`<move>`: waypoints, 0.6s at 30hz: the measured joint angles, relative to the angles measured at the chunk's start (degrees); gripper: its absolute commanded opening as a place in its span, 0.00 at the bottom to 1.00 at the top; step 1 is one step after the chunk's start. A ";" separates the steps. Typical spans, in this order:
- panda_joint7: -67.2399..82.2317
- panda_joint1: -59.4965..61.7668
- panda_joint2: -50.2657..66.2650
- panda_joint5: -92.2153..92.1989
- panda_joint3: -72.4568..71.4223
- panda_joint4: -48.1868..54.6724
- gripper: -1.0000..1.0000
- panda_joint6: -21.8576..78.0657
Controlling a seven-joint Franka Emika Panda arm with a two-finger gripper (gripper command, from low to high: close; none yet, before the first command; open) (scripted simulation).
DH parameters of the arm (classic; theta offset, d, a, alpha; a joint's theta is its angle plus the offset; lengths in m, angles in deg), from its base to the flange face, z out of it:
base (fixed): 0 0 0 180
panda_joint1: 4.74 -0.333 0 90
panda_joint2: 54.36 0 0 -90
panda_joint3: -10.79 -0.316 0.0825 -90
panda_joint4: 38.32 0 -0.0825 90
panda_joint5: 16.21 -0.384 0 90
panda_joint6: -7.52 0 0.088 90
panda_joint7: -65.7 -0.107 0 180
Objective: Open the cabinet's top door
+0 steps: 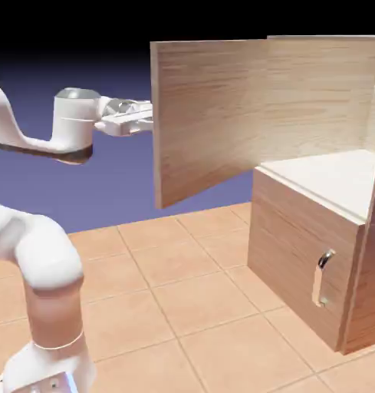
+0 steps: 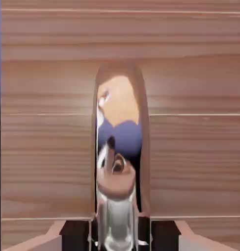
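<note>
The light-brown wood-grain cabinet (image 1: 297,253) stands at the exterior view's right. Its top door (image 1: 209,115) is swung wide open toward the arm, baring the pale interior (image 1: 328,173). My gripper (image 1: 143,117) reaches level to the door's free edge, and its fingertips are hidden behind the panel. The hand view is filled by the door's wood (image 2: 190,147). There the curved silver handle (image 2: 119,147) runs up the middle between my two dark fingers (image 2: 75,236), and my gripper (image 2: 119,238) is shut on it.
Below the open compartment sits the shorter panel, shut, with its small silver handle (image 1: 323,278). The tiled floor (image 1: 190,292) spreads between the arm's base (image 1: 44,361) and the cabinet.
</note>
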 measured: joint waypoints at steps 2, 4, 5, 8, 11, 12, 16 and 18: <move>-0.70 2.91 2.58 -2.01 -4.15 3.77 0.00 4.33; -1.34 6.20 4.95 -3.68 -8.30 7.53 0.00 8.34; -1.65 7.95 6.06 -4.40 -10.37 9.38 0.00 10.25; -2.46 13.56 8.93 -6.20 -16.59 14.76 0.00 15.44; -2.95 19.66 10.89 -7.68 -22.79 19.77 0.00 19.78; -3.02 21.73 11.28 -8.15 -24.79 21.32 0.00 21.00; -2.66 30.04 11.53 -10.01 -32.20 27.05 0.00 24.88; -2.15 34.19 10.97 -11.01 -35.57 29.84 0.00 26.43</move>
